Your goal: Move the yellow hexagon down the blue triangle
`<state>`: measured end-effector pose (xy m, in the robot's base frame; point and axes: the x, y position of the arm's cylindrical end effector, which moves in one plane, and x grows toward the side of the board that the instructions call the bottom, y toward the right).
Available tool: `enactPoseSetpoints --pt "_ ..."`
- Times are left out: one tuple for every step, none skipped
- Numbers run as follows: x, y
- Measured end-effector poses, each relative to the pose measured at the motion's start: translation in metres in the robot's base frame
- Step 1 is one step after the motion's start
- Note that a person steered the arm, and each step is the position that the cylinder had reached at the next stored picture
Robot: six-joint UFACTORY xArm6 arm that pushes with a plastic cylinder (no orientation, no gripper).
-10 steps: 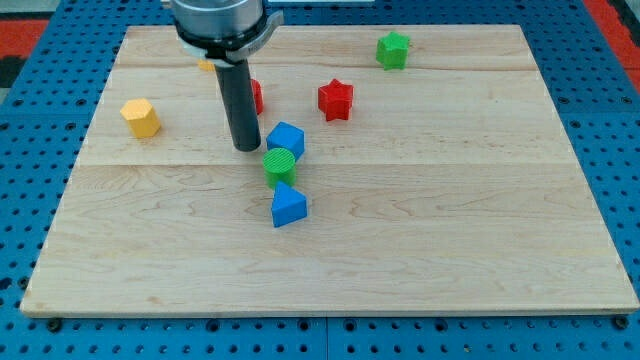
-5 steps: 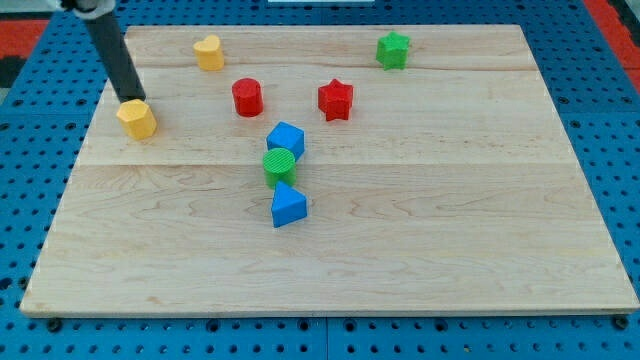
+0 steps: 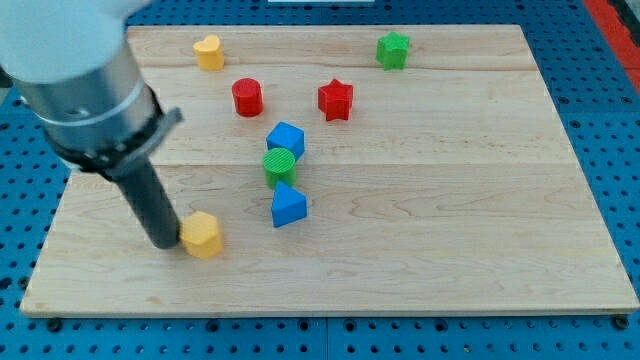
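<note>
We see a pale wooden board (image 3: 450, 200) with light grain running in long strips, lying on a blue pegboard table (image 3: 620, 140) patterned with rows of dark holes. A red patch (image 3: 20, 45) shows at the view's upper right corner. On the board sit a yellow hexagon block (image 3: 203, 235), a blue triangle block (image 3: 289, 206), a green cylinder block (image 3: 280, 164) with a ribbed top, a blue cube block (image 3: 286, 139), a red cylinder block (image 3: 247, 97), a red star block (image 3: 336, 99), a green star block (image 3: 393, 49) and a yellow heart-like block (image 3: 208, 52). Our dark, near-black rod ends at my tip (image 3: 163, 244); the housing (image 3: 75, 70) above it is grey.
</note>
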<state>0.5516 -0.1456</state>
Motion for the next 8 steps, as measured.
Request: enactPoseSetpoints --pt "0.009 0.02" --pt "0.011 0.043" --pt "0.01 -0.009" --pt "0.001 -0.002" --pt "-0.004 0.031" --pt "-0.004 0.045" --pt "0.003 0.054" --pt "0.01 0.079"
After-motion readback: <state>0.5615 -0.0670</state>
